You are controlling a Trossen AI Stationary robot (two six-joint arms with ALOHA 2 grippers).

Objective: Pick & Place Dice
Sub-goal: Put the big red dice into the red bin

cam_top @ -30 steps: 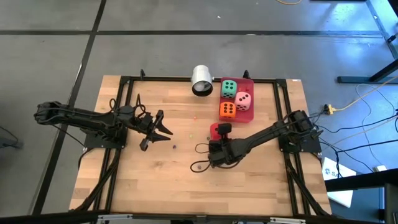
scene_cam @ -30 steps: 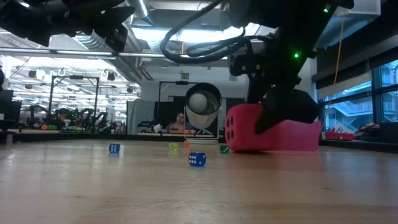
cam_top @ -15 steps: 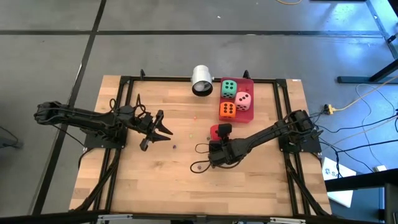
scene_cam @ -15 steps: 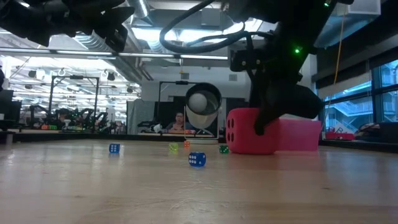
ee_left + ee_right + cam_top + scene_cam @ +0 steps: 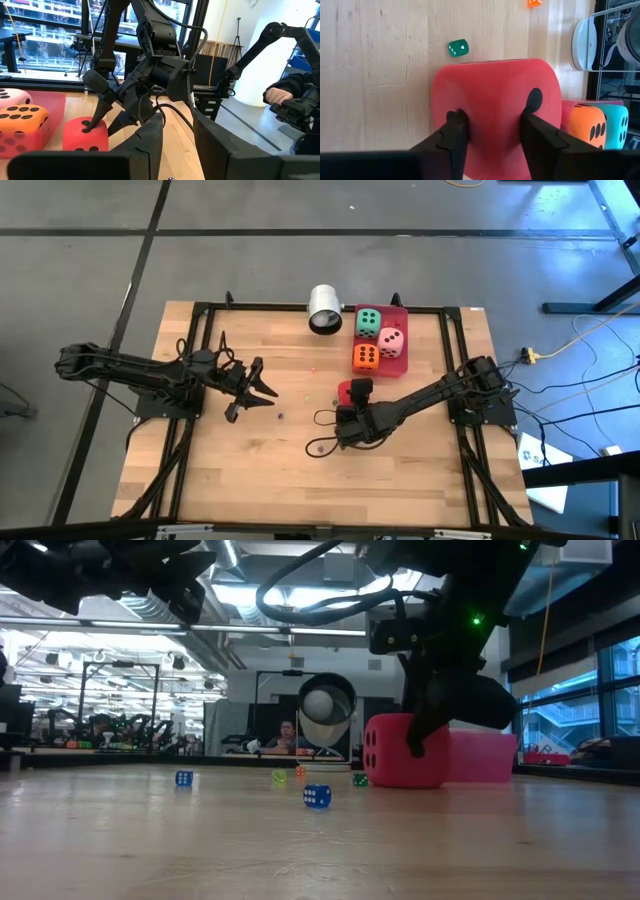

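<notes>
Red die [image 5: 492,107] is sitting on wood table [image 5: 250,470] w/ right gripper [image 5: 490,127] pinching it btwn both fingers, just short of red tray [image 5: 400,367] holding orange [image 5: 366,358], pink [image 5: 392,342] & green dice [image 5: 368,322]. Left gripper [image 5: 262,392] is hovering well apart, jaws partly open, holding nothing.

red die [image 5: 346,390] half hidden under right gripper [image 5: 354,394]

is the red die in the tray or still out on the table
Out. The red die sits on the wood beside the tray, right gripper fingers pressing into it.
</notes>
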